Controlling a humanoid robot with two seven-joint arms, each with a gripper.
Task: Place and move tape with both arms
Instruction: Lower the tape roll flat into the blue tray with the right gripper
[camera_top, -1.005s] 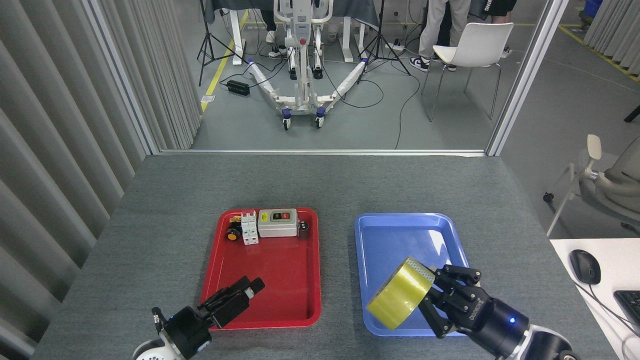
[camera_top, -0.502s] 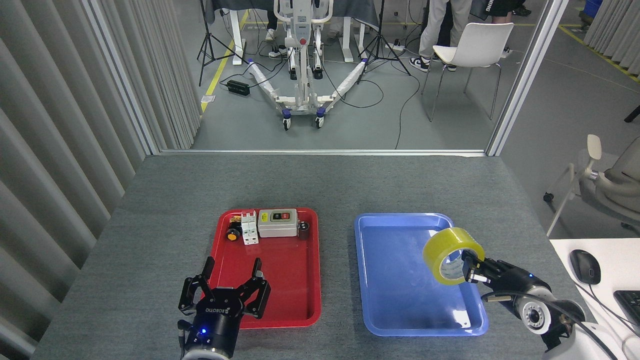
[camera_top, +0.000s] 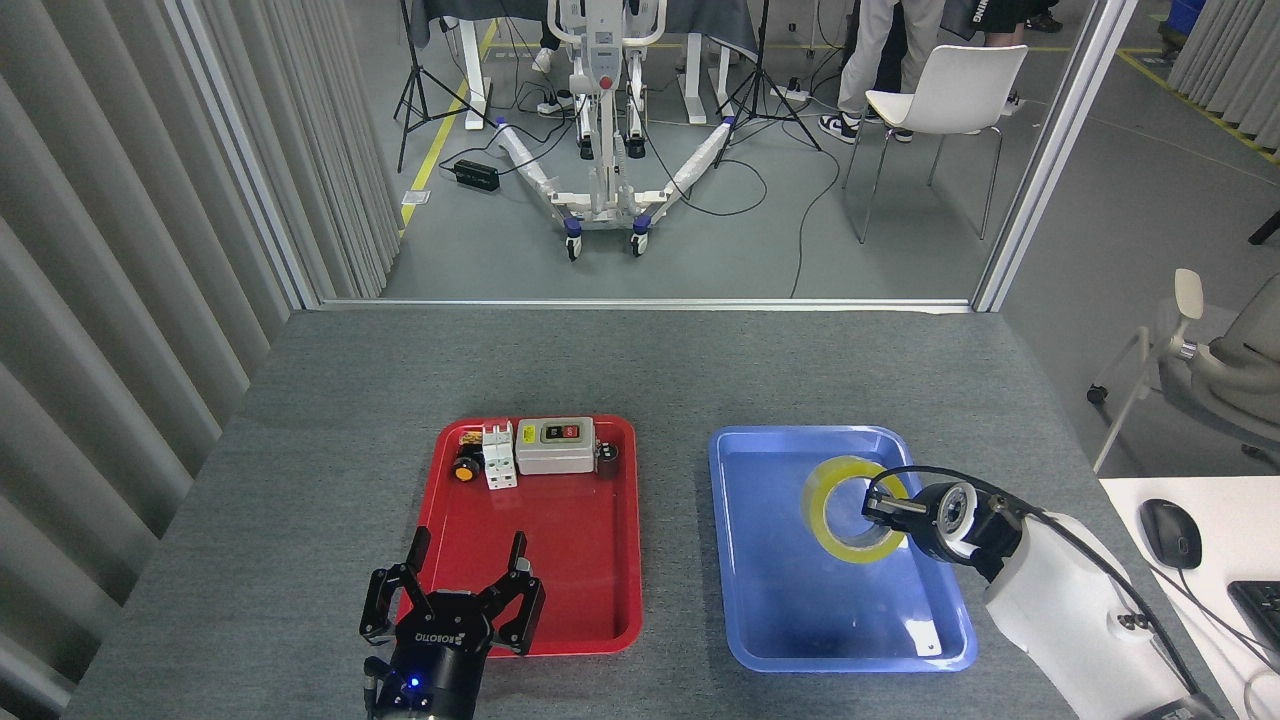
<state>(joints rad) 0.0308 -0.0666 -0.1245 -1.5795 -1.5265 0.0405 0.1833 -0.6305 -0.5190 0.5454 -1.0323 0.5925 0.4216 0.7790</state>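
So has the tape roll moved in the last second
Yes. The tape roll went from the blue tray's near-left corner up and right, and now sits over its far half.

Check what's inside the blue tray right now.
Only the tape, flat-ish, with the right gripper at its core. The gripper covers the roll's right side; jaw state can't be seen.

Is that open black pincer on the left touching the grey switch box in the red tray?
Apart. The head view shows the left pincer hanging open over the near end of the red tray, with a bare stretch of tray floor between it and the grey switch box at the far end.
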